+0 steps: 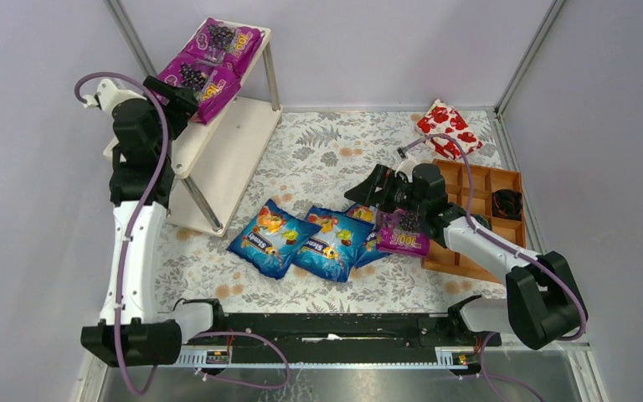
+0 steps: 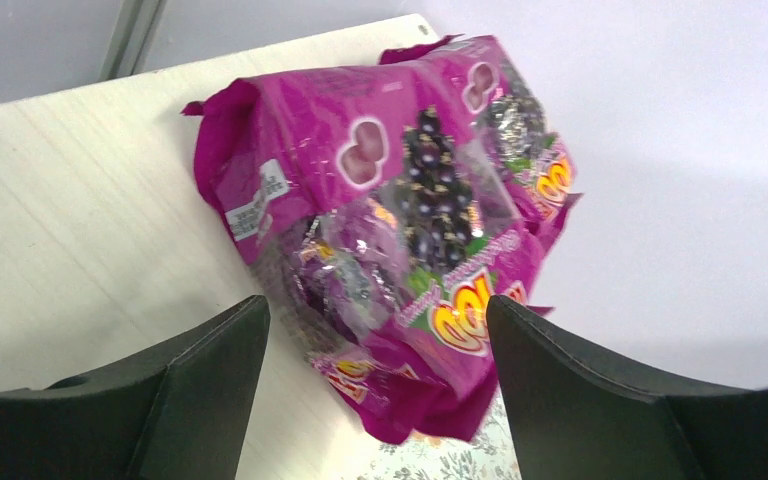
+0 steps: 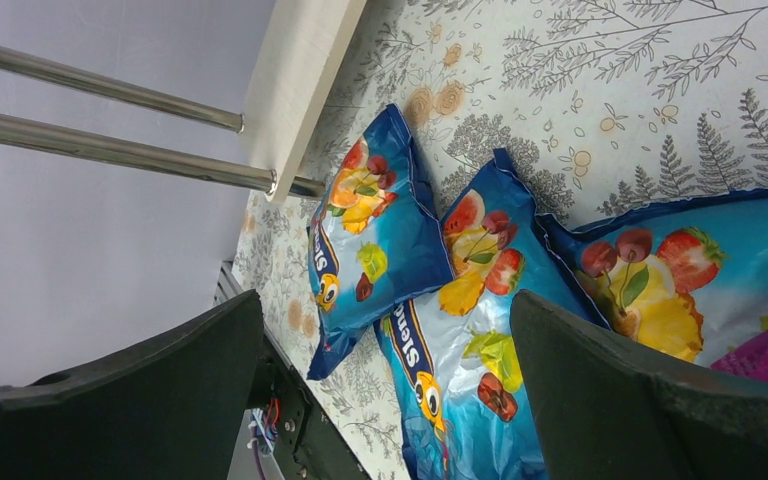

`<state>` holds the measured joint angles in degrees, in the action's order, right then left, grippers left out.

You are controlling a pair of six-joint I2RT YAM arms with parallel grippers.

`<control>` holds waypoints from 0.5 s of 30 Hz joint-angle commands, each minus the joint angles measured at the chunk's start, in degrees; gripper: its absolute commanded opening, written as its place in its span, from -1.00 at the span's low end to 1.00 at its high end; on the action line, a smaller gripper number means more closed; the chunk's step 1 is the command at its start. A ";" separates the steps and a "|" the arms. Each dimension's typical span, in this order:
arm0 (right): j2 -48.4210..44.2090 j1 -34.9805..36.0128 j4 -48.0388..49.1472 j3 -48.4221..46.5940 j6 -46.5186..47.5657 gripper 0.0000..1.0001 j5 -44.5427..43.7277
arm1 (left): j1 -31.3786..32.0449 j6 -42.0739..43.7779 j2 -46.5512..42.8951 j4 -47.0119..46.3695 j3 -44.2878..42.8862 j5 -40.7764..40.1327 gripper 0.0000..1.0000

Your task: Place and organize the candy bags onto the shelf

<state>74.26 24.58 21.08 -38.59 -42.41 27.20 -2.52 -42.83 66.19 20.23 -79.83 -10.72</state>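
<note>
The shelf (image 1: 230,151) stands at the back left. Two purple candy bags (image 1: 222,38) (image 1: 201,81) lie on its top board (image 2: 80,220). My left gripper (image 1: 180,96) (image 2: 377,300) is open at the near end of that board. Its fingers (image 2: 210,380) stand on either side of the nearer purple bag (image 2: 410,200) without pinching it. Three blue candy bags (image 1: 259,239) (image 1: 328,244) (image 1: 362,219) lie on the patterned mat. A third purple bag (image 1: 402,234) lies by the right arm. My right gripper (image 1: 377,188) (image 3: 385,300) hangs open over the blue bags (image 3: 470,330), holding nothing.
A red-and-white package (image 1: 446,130) lies at the back right. A brown compartment tray (image 1: 486,188) sits to the right, with a small black item (image 1: 508,203) in one cell. Silver shelf legs (image 3: 110,150) stand left of the blue bags. Grey walls close in on the workspace.
</note>
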 commanded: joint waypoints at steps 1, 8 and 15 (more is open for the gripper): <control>0.81 -0.14 4.17 -0.45 -0.65 0.99 1.37 | 0.24 3.28 -2.36 -2.54 0.38 4.54 0.64; 0.31 -0.17 4.34 -0.35 -1.01 0.98 1.34 | 0.37 0.96 0.45 -5.51 1.14 9.59 0.47; -0.28 -0.15 3.70 -0.04 -0.67 0.99 0.89 | 1.60 -1.38 3.75 -9.46 0.69 12.33 0.46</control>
<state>75.07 24.58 22.98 -38.59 -43.35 27.70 -2.09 -42.37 68.75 15.90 -79.26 -2.15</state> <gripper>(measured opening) 0.994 0.733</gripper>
